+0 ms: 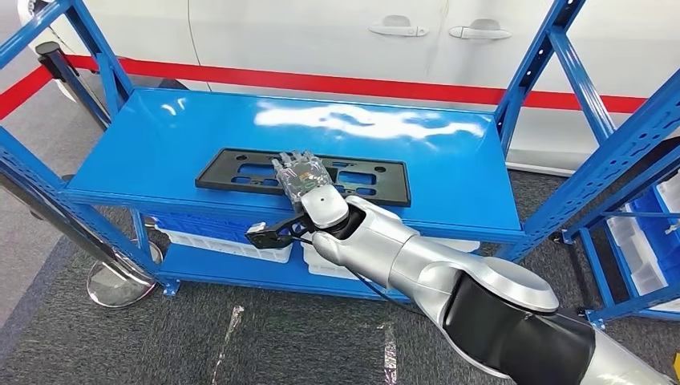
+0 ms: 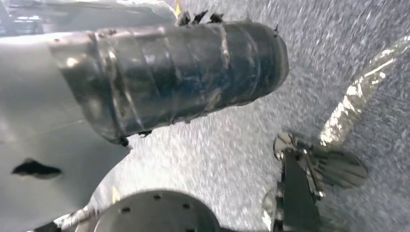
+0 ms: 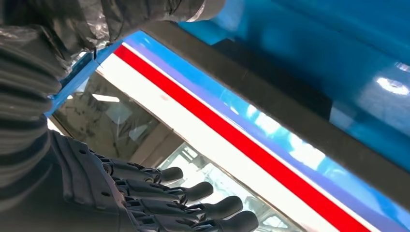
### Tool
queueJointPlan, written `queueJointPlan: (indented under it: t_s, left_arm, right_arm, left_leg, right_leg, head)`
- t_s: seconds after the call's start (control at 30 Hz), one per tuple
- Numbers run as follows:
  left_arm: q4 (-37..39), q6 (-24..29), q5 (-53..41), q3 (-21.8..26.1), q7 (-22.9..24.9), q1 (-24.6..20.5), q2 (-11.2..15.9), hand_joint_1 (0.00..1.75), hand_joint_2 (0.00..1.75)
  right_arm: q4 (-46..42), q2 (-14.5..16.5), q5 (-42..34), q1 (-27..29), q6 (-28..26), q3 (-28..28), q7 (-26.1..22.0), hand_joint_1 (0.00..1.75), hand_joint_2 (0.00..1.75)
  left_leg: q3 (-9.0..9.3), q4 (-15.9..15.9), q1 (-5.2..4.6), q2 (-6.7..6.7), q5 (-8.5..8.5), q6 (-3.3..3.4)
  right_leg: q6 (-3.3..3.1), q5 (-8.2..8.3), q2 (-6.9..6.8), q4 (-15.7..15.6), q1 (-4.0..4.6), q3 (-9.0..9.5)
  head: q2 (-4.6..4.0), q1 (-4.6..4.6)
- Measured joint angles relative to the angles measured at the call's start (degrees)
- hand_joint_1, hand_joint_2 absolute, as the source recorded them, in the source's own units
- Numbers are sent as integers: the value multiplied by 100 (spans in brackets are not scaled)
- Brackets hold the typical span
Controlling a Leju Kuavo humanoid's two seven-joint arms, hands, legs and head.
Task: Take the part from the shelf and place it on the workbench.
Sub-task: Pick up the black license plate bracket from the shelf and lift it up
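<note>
The part (image 1: 240,172) is a flat black rectangular frame lying on the blue top shelf (image 1: 160,128) of the rack. My right hand (image 1: 301,178) reaches over the part's middle from the front, with its fingers stretched forward and apart and nothing held between them. In the right wrist view the dark fingers (image 3: 193,193) lie straight, and the part's black edge (image 3: 290,111) runs across the blue shelf surface beyond them. I cannot tell whether the hand touches the part or hovers just above it.
White bins (image 1: 216,241) sit on the lower shelf. Blue uprights (image 1: 553,56) frame the rack at both sides. A white car (image 1: 321,32) stands behind a red barrier belt. A chrome post base (image 1: 120,285) stands at the left, and a second rack with bins (image 1: 649,241) at the right.
</note>
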Motion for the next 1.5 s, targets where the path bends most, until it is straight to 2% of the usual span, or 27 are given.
queueJointPlan:
  t_s: [0.03, 0.07, 0.17, 0.27, 0.33, 0.4, 0.43, 0.47, 0.5, 0.57, 0.6, 0.63, 0.77, 0.83, 0.9, 0.93, 0.97, 1.0, 1.07, 1.13, 1.2, 1.27, 1.33, 1.4, 1.43, 1.47, 1.5]
  left_arm:
    - [0, -1, 0, 0, 1, -3, -2, 0, 0]
    - [0, -1, 0, 1, 1, -6, -3, 0, 0]
    - [0, -2, 0, 4, 1, -17, -3, 0, 0]
    - [0, -2, 1, 7, 1, -12, -6, 0, 0]
    - [0, -2, 2, 9, 2, -15, -8, 0, 0]
    - [0, -2, 2, 13, 1, -17, -4, 0, 0]
    - [0, -2, 2, 15, 3, -10, -3, 0, 0]
    - [0, -2, 4, 15, 4, 1, -1, 0, 0]
    - [0, -2, 5, 15, 6, 11, 1, 0, 0]
    - [0, -2, 7, 15, 8, 18, 5, 0, 0]
    - [0, -2, 8, 16, 8, 14, 6, 0, 0]
    - [0, -2, 10, 19, 8, 7, 7, 0, 0]
    - [0, -2, 32, 26, 11, -1, 4, 0, 0]
    - [0, -3, 34, 26, 14, 10, 2, 0, 0]
    - [0, -11, 18, 27, 14, 8, 4, 0, 0]
    - [0, -20, 8, 27, 14, 5, 5, 0, 0]
    - [0, -30, 1, 28, 14, 4, 6, 0, 0]
    - [0, -40, -1, 28, 14, 5, 7, 0, 0]
    - [0, -53, 9, 29, 15, 11, 6, 0, 0]
    - [0, -60, 22, 30, 16, 12, 6, 0, 0]
    - [0, -59, 39, 32, 19, 11, 5, 0, 0]
    - [0, -54, 67, 35, 21, 20, 2, 0, 0]
    - [0, -49, 100, 52, 17, 26, 1, 0, 0]
    - [0, -40, 124, 91, 10, 35, 4, 0, 0]
    - [0, -33, 136, 109, 9, 48, 7, 0, 0]
    - [0, -25, 149, 120, 9, 66, 7, 0, 0]
    - [0, -14, 163, 125, 12, 88, 7, 0, 0]
  right_arm:
    - [8, 3, 4, -6, 8, 0, -9, 0, 175]
    - [15, 9, 8, -12, 15, 0, -15, 0, 175]
    - [34, 25, 21, -19, 30, 0, -29, 0, 175]
    - [50, 41, 34, -25, 31, 0, -40, 0, 175]
    - [57, 55, 41, -31, 31, 0, -42, 0, 175]
    - [67, 60, 44, -16, 32, 0, -45, 0, 175]
    - [73, 61, 44, 0, 32, 1, -46, 0, 175]
    - [80, 63, 44, 14, 33, 1, -48, 0, 175]
    - [85, 66, 44, 21, 33, 1, -48, 0, 175]
    - [95, 77, 44, 12, 33, 1, -48, 0, 175]
    - [99, 81, 45, 1, 34, 1, -48, 0, 175]
    - [104, 84, 45, -5, 36, 1, -48, 0, 175]
    - [112, 86, 52, 2, 45, 2, -50, 0, 175]
    - [115, 83, 67, -3, 52, 2, -50, 0, 175]
    - [124, 70, 81, 19, 72, 3, -49, 0, 175]
    - [132, 58, 86, 38, 84, 4, -49, 0, 175]
    - [142, 47, 87, 52, 96, 6, -46, 0, 175]
    - [151, 36, 88, 58, 108, 8, -41, 0, 175]
    - [165, 16, 88, 45, 129, 9, -24, 0, 175]
    - [171, 1, 88, 21, 145, 9, -5, 0, 175]
    - [180, -16, 88, 11, 167, 9, 15, 0, 175]
    - [195, -33, 86, 9, 255, 9, 54, 0, 175]
    - [209, -52, 77, 6, 394, 9, 105, 0, 175]
    - [223, -101, 37, 19, 484, 9, 154, 0, 175]
    - [232, -143, 5, 36, 501, 9, 168, 0, 175]
    - [244, -193, -33, 59, 503, 9, 177, 0, 175]
    - [252, -242, -70, 83, 497, 8, 179, 0, 175]
  left_leg:
    - [28, 18, -11, -7, -40, -20]
    - [37, 27, -19, -11, -70, -44]
    - [39, 15, -22, -13, -93, -118]
    - [39, 87, -16, 6, -171, -198]
    - [-205, 601, -1, 23, -414, -264]
    - [-640, 1374, 9, 27, -667, -310]
    - [-800, 1588, 11, 28, -666, -318]
    - [-854, 1575, 12, 28, -542, -317]
    - [-789, 1323, 12, 28, -310, -307]
    - [-478, 521, -1, 25, 163, -266]
    - [-341, 202, -17, 23, 276, -235]
    - [-267, 33, -34, 19, 301, -206]
    - [-214, -64, -18, 26, 259, -93]
    - [-183, -100, 6, 39, 263, -29]
    - [-181, -92, 3, 41, 248, 16]
    - [-181, -82, 2, 39, 238, 23]
    - [-180, -68, 2, 36, 225, 26]
    - [-178, -48, 2, 32, 208, 22]
    - [-182, 14, -2, 24, 160, -12]
    - [-211, 82, -23, 19, 114, -68]
    - [-222, 92, -29, 17, 102, -123]
    - [-247, 155, -11, 24, 43, -182]
    - [-417, 546, 7, 32, -193, -245]
    - [-738, 1227, 20, 33, -501, -291]
    - [-881, 1500, 23, 33, -582, -302]
    - [-953, 1620, 23, 34, -569, -307]
    - [-922, 1530, 24, 34, -451, -303]
  right_leg:
    - [-25, 167, 1, -388, 15, 176]
    - [-45, 236, 4, -637, 25, 296]
    - [-74, 188, 22, -776, 52, 372]
    - [-130, 184, 27, -853, 9, 445]
    - [-168, 169, 17, -898, -19, 521]
    - [-188, 134, 10, -903, -17, 564]
    - [-191, 112, 12, -902, -16, 589]
    - [-189, 88, 18, -900, -16, 620]
    - [-184, 62, 26, -898, -16, 660]
    - [-161, 8, 37, -899, -7, 736]
    - [-143, -11, 40, -897, 2, 752]
    - [-122, -20, 39, -897, 12, 751]
    - [-21, -110, 27, -807, 27, 691]
    - [19, -366, 16, -321, 25, 453]
    - [35, -642, 14, 432, 23, 47]
    - [40, -684, 13, 683, 18, -108]
    - [41, -624, 12, 731, 12, -167]
    - [38, -471, 11, 563, 5, -117]
    - [10, -96, 7, -161, -4, 196]
    - [-24, 59, 8, -660, 6, 429]
    - [-59, 46, 19, -725, 27, 461]
    - [-109, 64, 21, -757, 7, 483]
    - [-154, 78, 15, -790, -25, 510]
    - [-176, 71, 14, -791, -23, 516]
    - [-178, 66, 15, -789, -21, 517]
    - [-180, 59, 17, -785, -20, 521]
    - [-178, 50, 21, -782, -20, 529]
  head:
    - [0, -2]
    - [0, -5]
    - [0, -10]
    - [0, -14]
    - [0, -34]
    - [0, -45]
    - [0, -45]
    - [0, -46]
    - [1, -46]
    - [0, -45]
    - [0, -46]
    - [-1, -45]
    - [0, -38]
    - [0, -23]
    - [1, -12]
    - [0, -11]
    - [0, -10]
    - [0, -10]
    - [-1, -10]
    - [0, -15]
    - [0, -16]
    - [-1, -18]
    - [0, -34]
    - [0, -43]
    - [0, -43]
    - [0, -42]
    - [1, -42]
